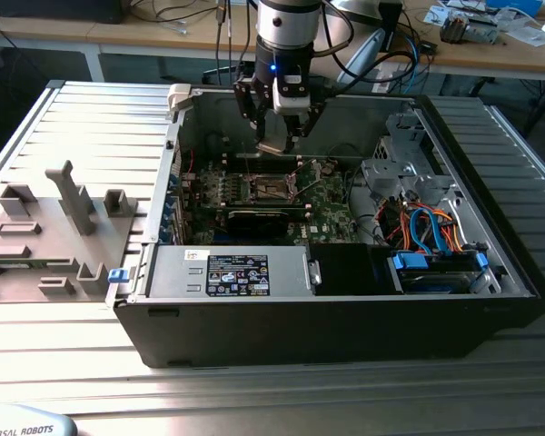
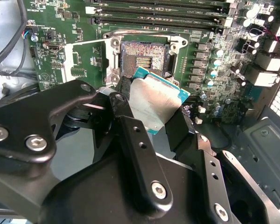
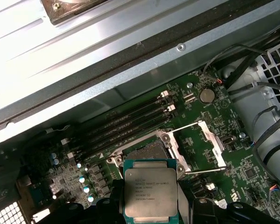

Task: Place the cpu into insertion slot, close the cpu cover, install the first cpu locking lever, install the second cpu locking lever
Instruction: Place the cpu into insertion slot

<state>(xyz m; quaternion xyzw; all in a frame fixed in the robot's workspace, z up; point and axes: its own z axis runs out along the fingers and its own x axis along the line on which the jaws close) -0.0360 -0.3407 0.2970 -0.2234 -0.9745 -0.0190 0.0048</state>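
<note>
step in hand, as we judge it: seating the chip

the black two-finger gripper [image 2: 151, 109] is pinching the small flat square cpu with a silvery-grey metal top and teal edge [image 2: 155, 99] by two opposite sides. in both wrist views the cpu hangs just above and beside the insertion slot, a small square socket with a dark centre and silver rim [image 3: 147, 150], and is not touching it. the cpu cover, a thin silver metal frame with a cut-out window [image 3: 203, 145], lies swung open to one side, leaving the socket bare. in the exterior view the gripper hangs inside the open black computer case [image 1: 345, 318], over the green motherboard [image 1: 331, 213]

to do it well, we think:
- the cpu's edges do not run parallel with the socket rim in either wrist view. we cannot tell whether this is a real twist or the camera angle, so it wants checking
- hold it level and centred inside the rim
- come straight down with no sideways slide, since the socket contacts look delicate
- use no pressing force
- keep clear of the open cover
</note>
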